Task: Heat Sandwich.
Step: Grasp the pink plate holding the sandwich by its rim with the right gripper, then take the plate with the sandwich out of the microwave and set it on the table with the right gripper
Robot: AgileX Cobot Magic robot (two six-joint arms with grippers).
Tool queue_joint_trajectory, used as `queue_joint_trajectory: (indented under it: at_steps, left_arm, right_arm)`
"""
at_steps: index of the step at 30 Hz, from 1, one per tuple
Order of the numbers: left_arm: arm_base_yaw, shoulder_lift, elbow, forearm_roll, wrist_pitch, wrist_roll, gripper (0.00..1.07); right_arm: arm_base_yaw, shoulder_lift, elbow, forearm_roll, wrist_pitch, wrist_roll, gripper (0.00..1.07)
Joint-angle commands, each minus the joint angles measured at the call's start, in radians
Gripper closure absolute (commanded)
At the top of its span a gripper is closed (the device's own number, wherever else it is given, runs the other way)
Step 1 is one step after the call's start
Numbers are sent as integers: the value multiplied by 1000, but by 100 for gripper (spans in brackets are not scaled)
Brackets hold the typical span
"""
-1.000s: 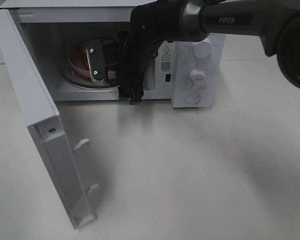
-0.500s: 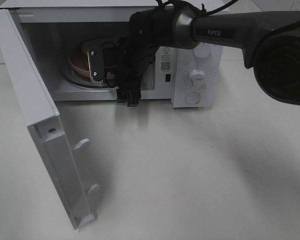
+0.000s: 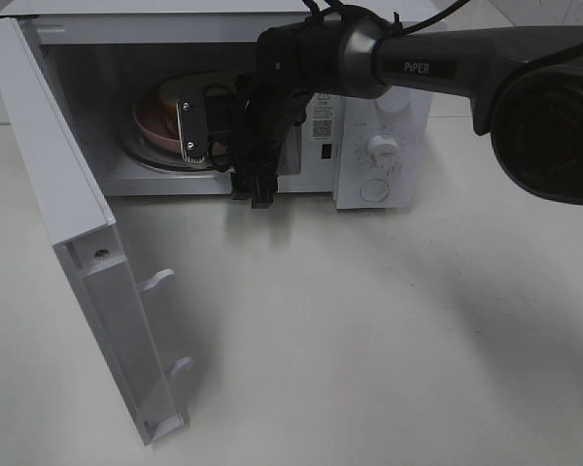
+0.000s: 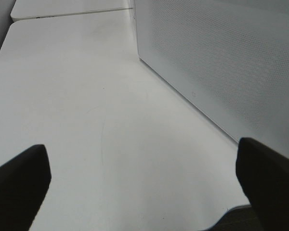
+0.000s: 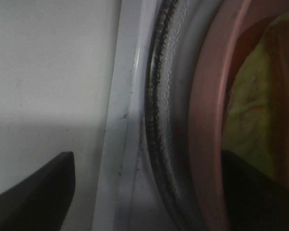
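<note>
The sandwich [image 5: 255,91] lies on a round pink plate [image 3: 153,128] on the glass turntable [image 5: 171,120] inside the open microwave [image 3: 369,58]. Up close its pale yellow-green layer shows above the plate's rim [image 5: 207,115]. My right gripper [image 3: 200,136] reaches in through the door opening and is open at the plate's near edge. In the right wrist view the right gripper [image 5: 149,192] has its dark fingertips [image 5: 38,187] on either side of the rim and turntable. My left gripper [image 4: 144,187] is open over bare table beside the microwave's perforated side wall [image 4: 221,62].
The microwave door [image 3: 87,243] swings out to the front left, with two white latch hooks [image 3: 160,280] on its inner face. The control panel with knobs [image 3: 382,149] is to the right of the cavity. The right arm [image 3: 447,58] spans the upper right.
The right forearm has shifted slightly left and the right gripper has edged a little along the plate's near edge. The left gripper has not moved.
</note>
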Motion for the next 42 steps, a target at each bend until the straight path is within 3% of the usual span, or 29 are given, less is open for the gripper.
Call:
queue_joint_trajectory:
  at_steps: [1,3,4,5,6,9,10,34,42]
  left_arm:
    - [-7,-8,-1,-5,-6,-3,6]
    - [-7,-8,-1,-5,-6,-3,6]
    - [-7,-8,-1,-5,-6,-3,6]
    - [-7,-8,-1,-5,-6,-3,6]
    - [-7,-8,-1,-5,-6,-3,6]
    - [-7,-8,-1,-5,-6,-3,6]
    - [-7,-8,-1,-5,-6,-3,6]
    - [-7,-8,-1,-6,-6,-3,6]
    - [-7,-8,-1,-6,-6,-3,6]
  right_arm:
    - [-3,1,-2,8,48,12,43]
    - [-3,0,-2,8,53,12,50]
    - [-3,-2,-2,8,56,12,57]
    - [-3,-3,-2,7,63,12,74]
    - [-3,-3,-2,7,63,12,74]
    - [-3,-9,-2,7,81,12,104]
    - [-3,-11,-2,7,93,12,107]
    - [0,-96,30,0,91,-2,107]
    - [0,-189,179,8,23,-84,107]
